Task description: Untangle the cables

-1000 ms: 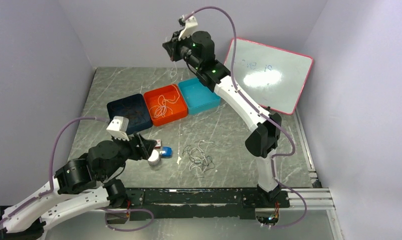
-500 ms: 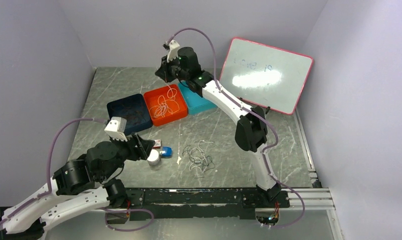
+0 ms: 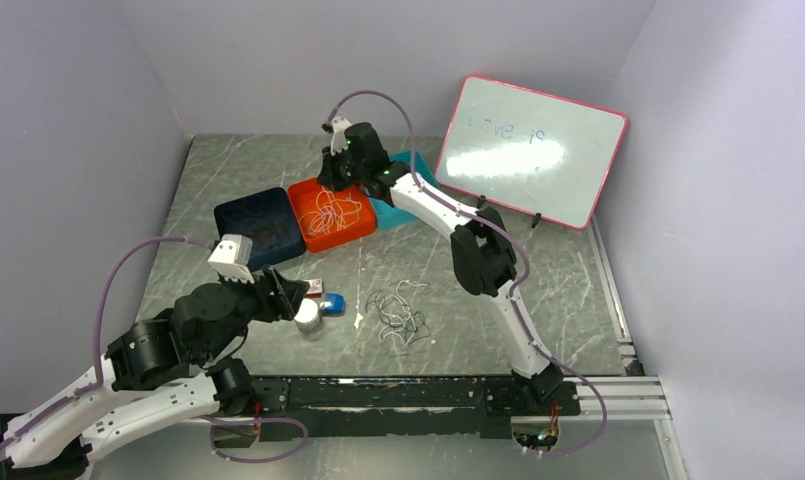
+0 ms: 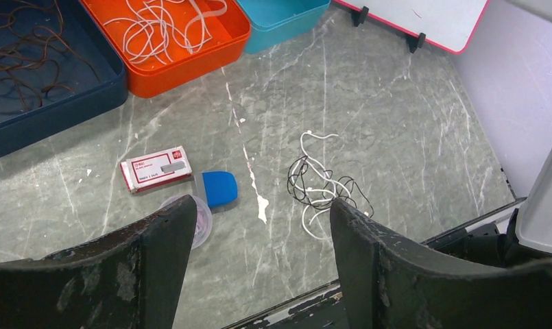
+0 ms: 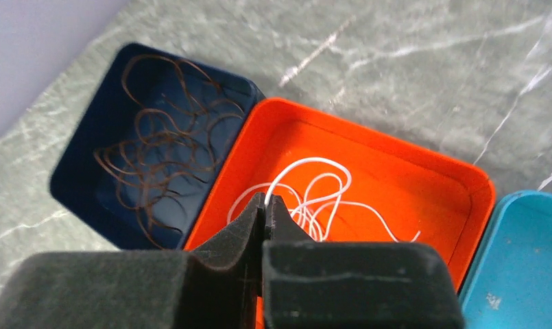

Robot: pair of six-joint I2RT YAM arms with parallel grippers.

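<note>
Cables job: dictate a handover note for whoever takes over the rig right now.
Right tool: shut on a white cable, over the orange tray.
Left tool: open, holding nothing, above the table.
Done: more white ones lie in the orange tray, dark cables in the navy tray.
Left: the black-and-white tangle on the table, ahead of the left tool, needs separating and sorting.
</note>
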